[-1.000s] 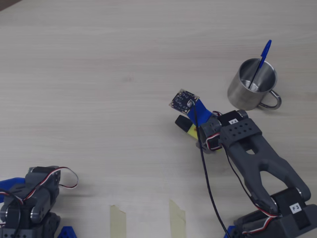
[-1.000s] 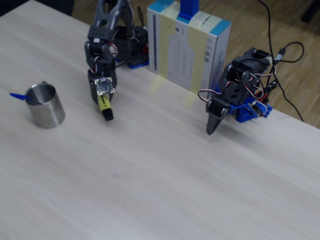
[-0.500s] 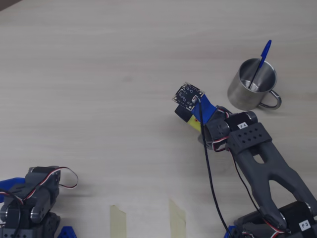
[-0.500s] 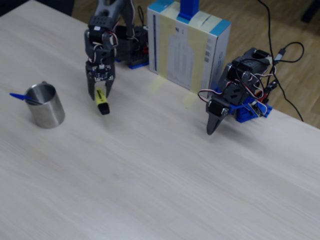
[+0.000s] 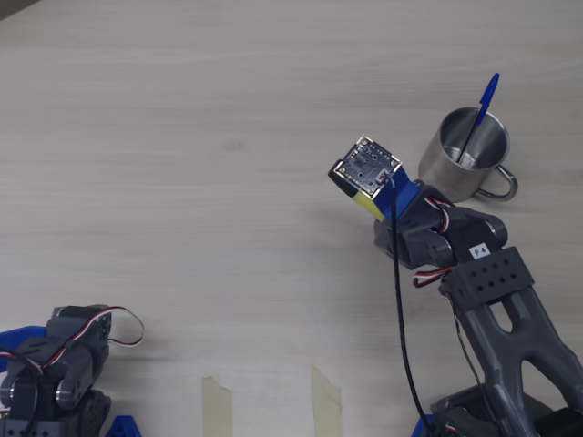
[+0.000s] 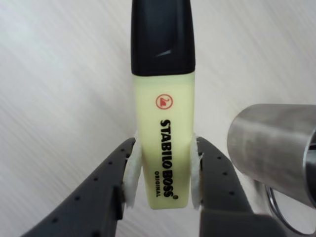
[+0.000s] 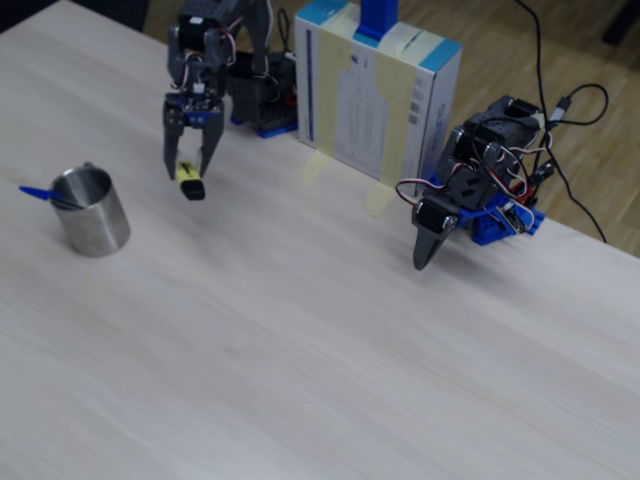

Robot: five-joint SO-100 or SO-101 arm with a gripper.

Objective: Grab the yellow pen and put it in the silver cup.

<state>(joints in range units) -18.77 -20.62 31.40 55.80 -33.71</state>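
A robotics lab or hobby workbench set up in an office-like room: a pale wood-grain laminate table [image 7: 300,340] carries a second dark servo arm on a blue printed base [image 7: 478,205], well to the right of the jaws in the fixed view, a white and blue cardboard box [image 7: 375,90] taped upright behind them, loose black cables [image 7: 560,100], and strips of masking tape [image 5: 217,401] on the tabletop

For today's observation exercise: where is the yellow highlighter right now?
Fixed view: the yellow highlighter hangs cap-down in the gripper, above the table, right of the steel mug.
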